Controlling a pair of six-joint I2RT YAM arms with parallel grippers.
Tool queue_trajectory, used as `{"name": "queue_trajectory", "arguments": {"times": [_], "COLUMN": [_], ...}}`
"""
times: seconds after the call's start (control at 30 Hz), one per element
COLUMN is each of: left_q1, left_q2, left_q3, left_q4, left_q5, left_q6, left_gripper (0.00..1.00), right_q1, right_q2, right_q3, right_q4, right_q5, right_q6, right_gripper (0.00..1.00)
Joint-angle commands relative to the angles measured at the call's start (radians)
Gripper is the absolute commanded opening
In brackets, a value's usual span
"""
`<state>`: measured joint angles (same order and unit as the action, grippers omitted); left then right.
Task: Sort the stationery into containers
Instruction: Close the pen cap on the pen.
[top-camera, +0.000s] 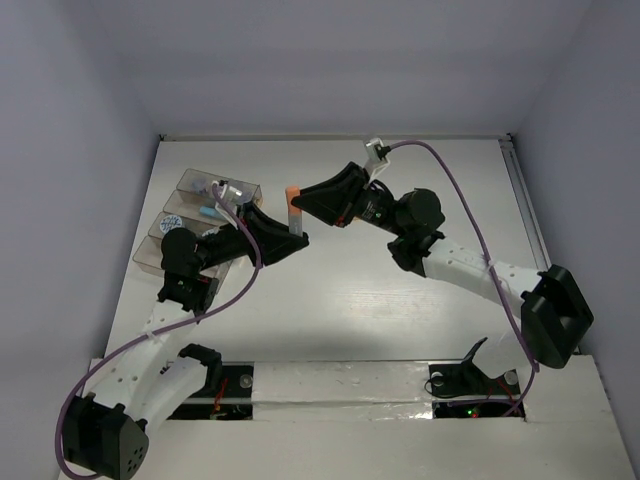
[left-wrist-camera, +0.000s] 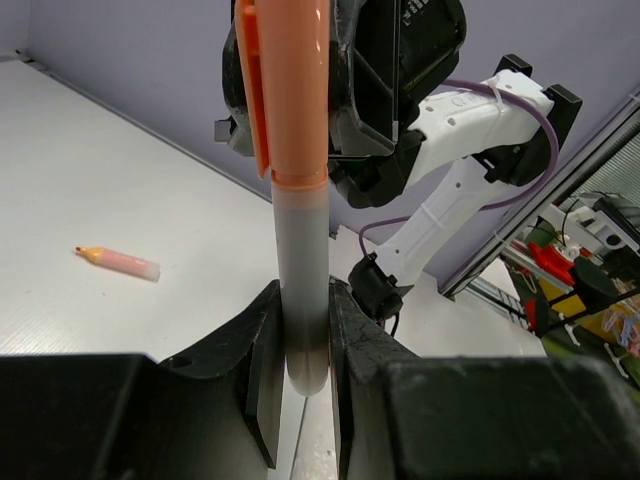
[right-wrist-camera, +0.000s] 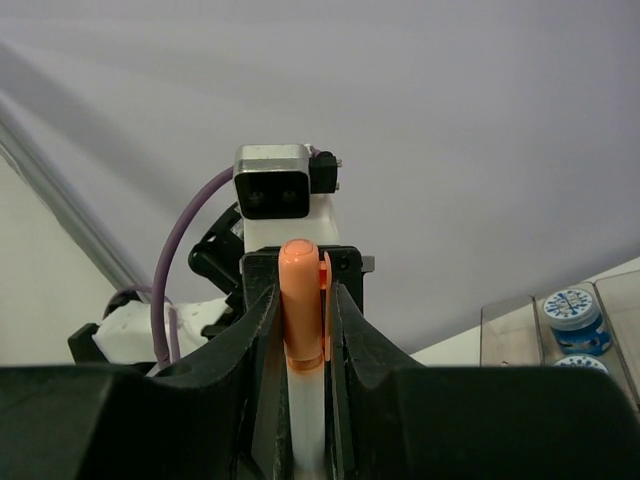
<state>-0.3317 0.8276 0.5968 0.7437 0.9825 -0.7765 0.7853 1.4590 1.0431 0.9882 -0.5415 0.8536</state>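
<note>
Mid-handover right now. The orange-capped marker (top-camera: 294, 214) hangs in the air over the table (top-camera: 400, 290), just right of the clear bins (top-camera: 186, 182) at the far left, and both arms have a grip on it. My left gripper (left-wrist-camera: 305, 330) is clamped on the pale bottom end of the barrel, while my right gripper (right-wrist-camera: 303, 310) is pinched around the orange cap end. From both wrist views the fingers look pressed against the marker on each side, so I'd call both of them grasping it.

Why two grips? My guess is the left arm sits closer to the bins, so it makes sense for it to take the marker for the drop. Holding opposite ends keeps the fingers from colliding.

A couple of blue-topped tubs (right-wrist-camera: 568, 308) already sit in one compartment. Another loose marker (left-wrist-camera: 118, 262) lies flat on the table, well apart from all this — one more to sort.
</note>
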Motion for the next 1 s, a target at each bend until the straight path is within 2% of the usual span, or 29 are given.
{"name": "queue_trajectory", "arguments": {"times": [0.0, 0.23, 0.4, 0.57, 0.8, 0.97], "left_q1": [0.011, 0.011, 0.011, 0.002, -0.052, -0.061], "left_q2": [-0.034, -0.019, -0.016, -0.001, 0.040, 0.033], "left_q3": [0.001, 0.027, 0.058, 0.097, 0.101, 0.109], "left_q4": [0.125, 0.236, 0.244, 0.249, 0.299, 0.277], "left_q5": [-0.070, -0.111, -0.136, -0.146, -0.199, -0.211], "left_q6": [-0.026, -0.083, -0.081, -0.086, -0.081, -0.061], "left_gripper": [0.00, 0.00, 0.00, 0.00, 0.00, 0.00], "right_q1": [0.015, 0.035, 0.054, 0.063, 0.081, 0.081], "right_q2": [0.001, 0.000, -0.003, -0.022, -0.077, -0.101], "right_q3": [-0.035, -0.086, -0.118, -0.155, -0.195, -0.196], "right_q4": [0.115, 0.185, 0.175, 0.124, -0.005, -0.062], "right_q5": [-0.046, -0.054, -0.052, -0.040, 0.072, 0.034], "right_q6": [0.032, 0.036, 0.035, -0.002, -0.134, -0.131], "right_gripper": [0.00, 0.00, 0.00, 0.00, 0.00, 0.00]}}
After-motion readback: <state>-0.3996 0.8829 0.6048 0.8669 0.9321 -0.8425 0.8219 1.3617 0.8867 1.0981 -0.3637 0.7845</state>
